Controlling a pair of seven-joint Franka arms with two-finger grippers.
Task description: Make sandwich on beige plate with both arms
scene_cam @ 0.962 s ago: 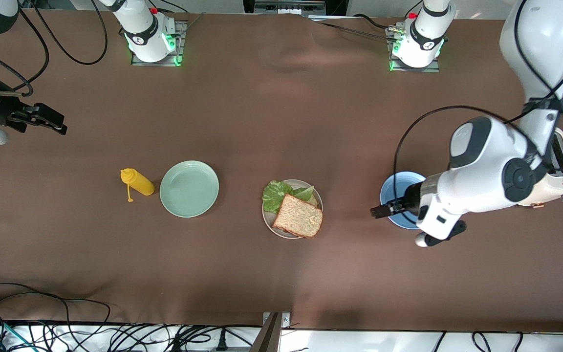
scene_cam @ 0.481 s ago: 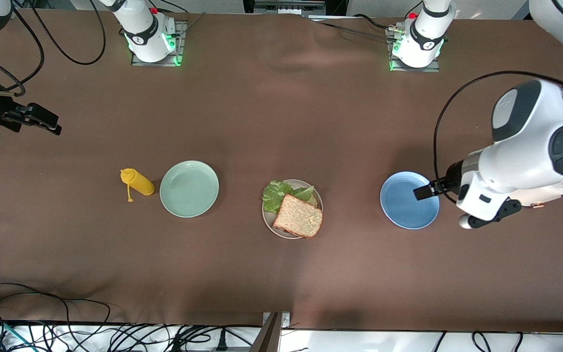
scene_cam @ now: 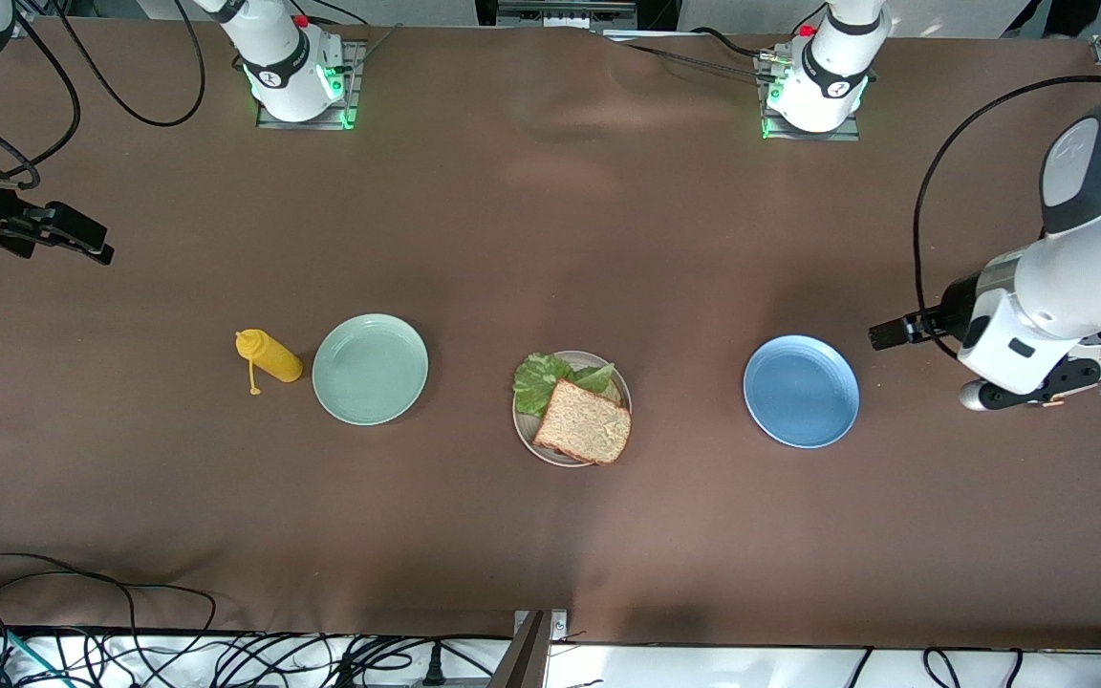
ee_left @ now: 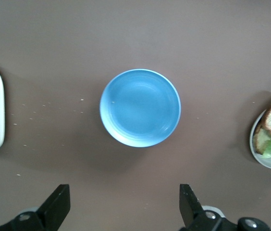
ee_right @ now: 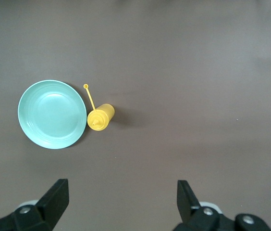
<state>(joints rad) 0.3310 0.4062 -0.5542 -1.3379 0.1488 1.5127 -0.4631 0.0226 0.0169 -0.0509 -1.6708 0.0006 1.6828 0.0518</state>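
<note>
We judge the sandwich [scene_cam: 581, 418] finished on the beige plate [scene_cam: 525, 427], so both end effectors, left [scene_cam: 885, 333] and right [scene_cam: 92, 250], hang wide and empty (well clear of it).

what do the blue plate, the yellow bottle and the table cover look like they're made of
Blue plate: probably glazed ceramic or hard plastic, since soft highlights and faint rings show on a smooth, glossy surface.
Yellow bottle: likely soft squeeze plastic, with an even matte yellow body and a thin tethered cap.
Table cover: seemingly brown vinyl or faux leather, smooth, with a soft sheen.
</note>
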